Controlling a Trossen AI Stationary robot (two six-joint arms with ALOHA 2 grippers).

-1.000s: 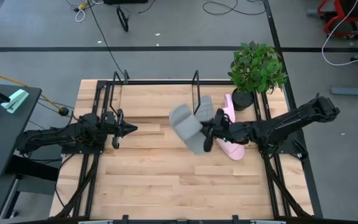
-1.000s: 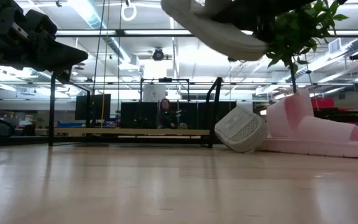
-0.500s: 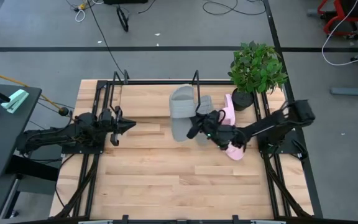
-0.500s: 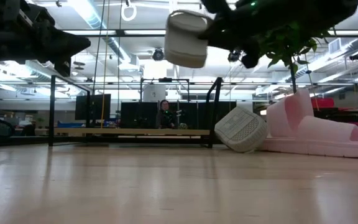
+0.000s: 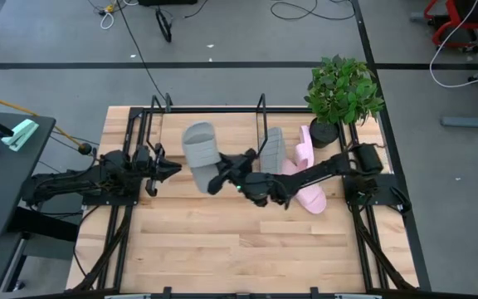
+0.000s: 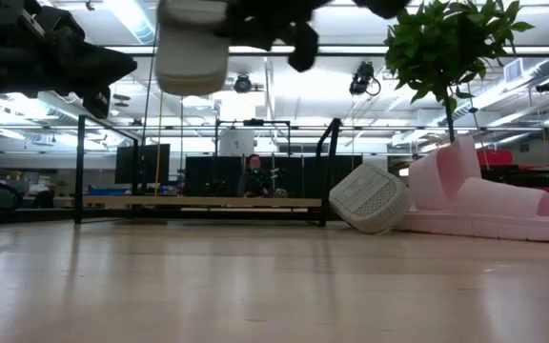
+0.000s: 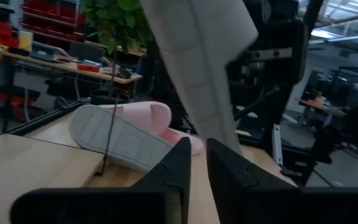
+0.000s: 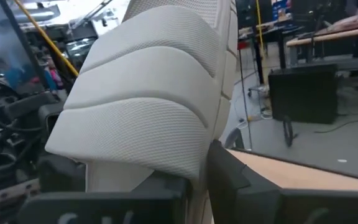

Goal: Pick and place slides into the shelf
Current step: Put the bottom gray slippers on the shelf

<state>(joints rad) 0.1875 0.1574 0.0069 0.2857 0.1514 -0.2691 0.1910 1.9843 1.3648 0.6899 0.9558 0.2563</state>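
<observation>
Right gripper (image 5: 219, 176) clamped on a grey ribbed foam slide (image 5: 199, 146), held in the air above the black thin-wire shelf (image 5: 262, 111).

Its dark fingers (image 8: 229, 171) are closed on the slide's edge, the wide strap facing the wrist camera. The right arm stretches high across the table from its mount, reaching past the rack's upright loop. A second grey foam slide (image 5: 272, 148) leans tilted by that loop, touching the pale pink foam slides (image 5: 307, 187) lying near the potted green plant (image 5: 343, 87). The left gripper (image 5: 173, 169) waits at the table's left, jaws nearly together and holding nothing.
</observation>
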